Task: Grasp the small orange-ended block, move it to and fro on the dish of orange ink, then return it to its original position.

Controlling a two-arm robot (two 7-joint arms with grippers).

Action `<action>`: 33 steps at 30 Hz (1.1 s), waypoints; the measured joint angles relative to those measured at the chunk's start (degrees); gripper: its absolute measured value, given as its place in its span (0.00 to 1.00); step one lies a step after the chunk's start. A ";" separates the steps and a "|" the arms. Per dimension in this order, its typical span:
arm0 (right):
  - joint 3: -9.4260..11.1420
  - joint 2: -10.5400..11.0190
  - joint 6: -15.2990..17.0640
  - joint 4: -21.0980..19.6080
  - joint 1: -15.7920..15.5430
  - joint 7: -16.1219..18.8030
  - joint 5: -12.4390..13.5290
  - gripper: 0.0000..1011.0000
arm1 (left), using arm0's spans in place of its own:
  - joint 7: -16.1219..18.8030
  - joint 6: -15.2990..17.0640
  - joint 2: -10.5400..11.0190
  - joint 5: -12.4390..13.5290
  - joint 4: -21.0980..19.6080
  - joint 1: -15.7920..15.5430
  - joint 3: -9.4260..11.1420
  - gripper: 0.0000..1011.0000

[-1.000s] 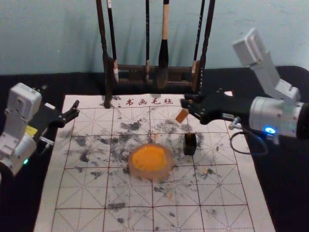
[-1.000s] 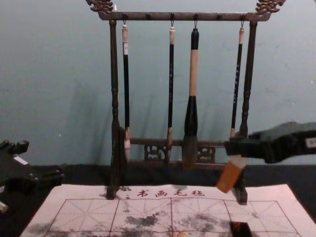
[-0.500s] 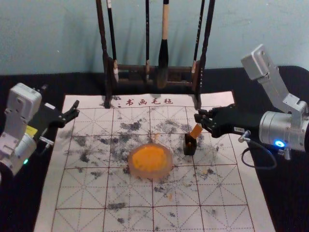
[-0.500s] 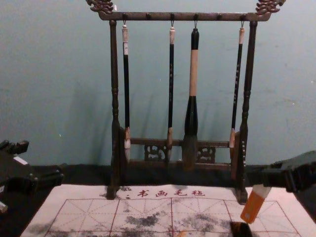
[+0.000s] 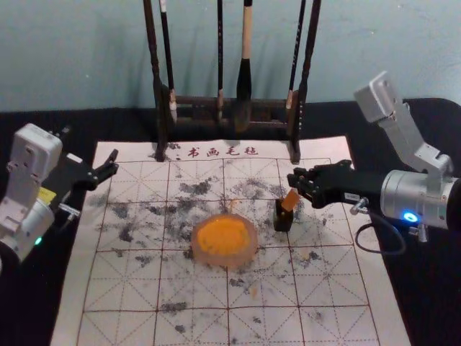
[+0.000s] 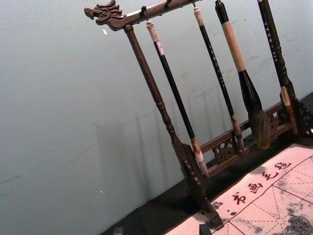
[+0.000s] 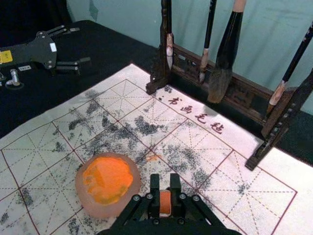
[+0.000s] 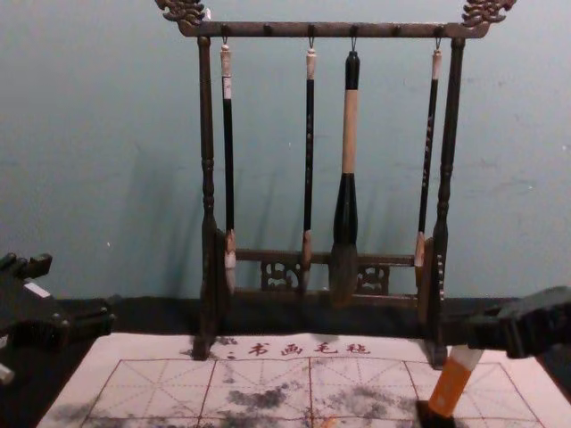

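My right gripper [image 5: 297, 182] is shut on the orange-ended block [image 5: 290, 200], whose lower end is at the top of the small black holder [image 5: 283, 219]. In the chest view the block [image 8: 451, 385] hangs tilted from the right gripper [image 8: 473, 335], white above and orange below, its bottom at the holder [image 8: 434, 415]. The right wrist view has the block [image 7: 165, 201] between the fingers of the right gripper [image 7: 165, 188]. The dish of orange ink [image 5: 224, 239] lies left of the holder. Off the mat's left side, my left gripper [image 5: 112, 166] is parked open.
A calligraphy mat [image 5: 122, 288] with a printed grid and ink stains covers the table. Behind it stands a dark wooden rack [image 8: 207, 178] with several hanging brushes, the thickest brush [image 8: 345, 214] among them. Black cloth [image 5: 43, 288] surrounds the mat.
My right gripper has moved right and nearer the body with the block, then down slightly, bringing the block from beyond the holder to its top. The left arm has stayed still.
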 joint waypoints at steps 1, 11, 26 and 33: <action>-0.07 -0.09 0.01 0.09 0.06 -0.04 0.00 0.12 | 0.00 0.00 0.00 0.00 0.00 0.00 0.00 0.99; -0.42 -0.59 0.25 0.71 0.35 -0.29 0.03 0.12 | 0.00 0.00 0.00 0.00 0.00 0.00 0.00 0.99; -0.22 -0.21 0.23 0.89 -0.14 -0.30 0.71 0.12 | 0.00 0.00 0.00 0.00 0.00 0.00 0.00 0.99; -0.52 -0.50 0.22 1.59 -0.05 -0.43 0.70 0.12 | 0.00 0.00 0.00 0.00 0.00 0.00 0.00 0.99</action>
